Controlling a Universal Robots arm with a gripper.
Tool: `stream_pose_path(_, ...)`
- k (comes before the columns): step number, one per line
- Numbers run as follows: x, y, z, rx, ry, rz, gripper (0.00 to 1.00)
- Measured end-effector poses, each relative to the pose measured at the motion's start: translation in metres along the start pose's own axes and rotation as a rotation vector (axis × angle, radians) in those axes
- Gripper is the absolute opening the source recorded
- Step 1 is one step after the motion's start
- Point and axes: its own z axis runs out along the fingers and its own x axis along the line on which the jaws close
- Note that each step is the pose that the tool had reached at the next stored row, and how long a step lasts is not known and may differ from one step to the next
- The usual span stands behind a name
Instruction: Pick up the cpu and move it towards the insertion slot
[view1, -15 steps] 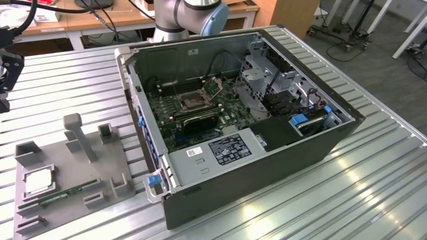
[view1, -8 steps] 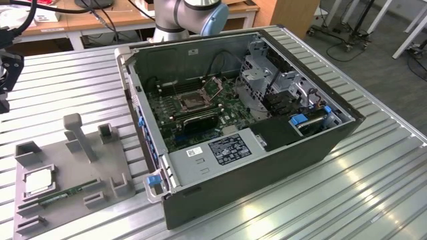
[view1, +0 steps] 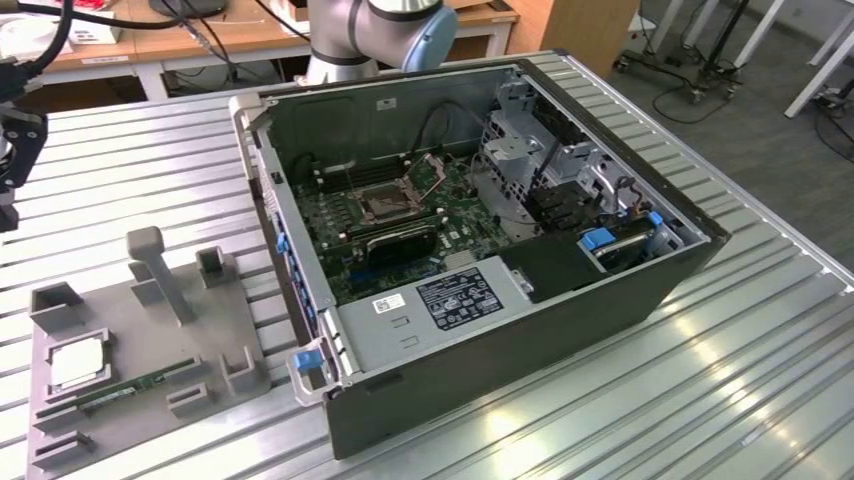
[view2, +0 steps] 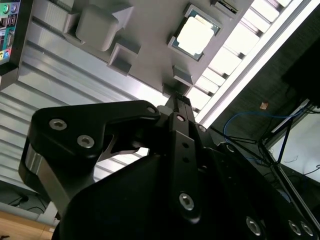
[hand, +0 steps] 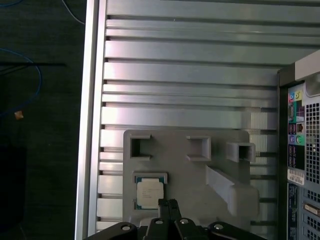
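Gripper (hand: 168, 202) fingers are closed tip to tip and hold nothing. The gripper hangs above the grey fixture plate (hand: 190, 165), clear of the cpu (hand: 149, 194), which lies flat in a square recess on that plate. Beyond the plate, the open computer case (view1: 534, 330) stands on the slatted table (view1: 747, 380). Inside it, the insertion slot (view1: 387, 203) is well apart from the cpu.

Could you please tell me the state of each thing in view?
cpu: lying flat in its tray pocket, not gripped.
insertion slot: uncovered, empty.
computer case: on its side, open.
gripper: shut, holding nothing.
memory stick: lying in the tray.
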Motion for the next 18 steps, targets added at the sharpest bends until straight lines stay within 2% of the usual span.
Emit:
stream_pose_path(12, 0.0003, -0.0163, -0.0006, 0.0001, 0.0, 0.0, 0.11)
stream_pose_path(18, 0.0003, -0.0178, -0.0007, 0.0, -0.0001, 0.0, 0.11)
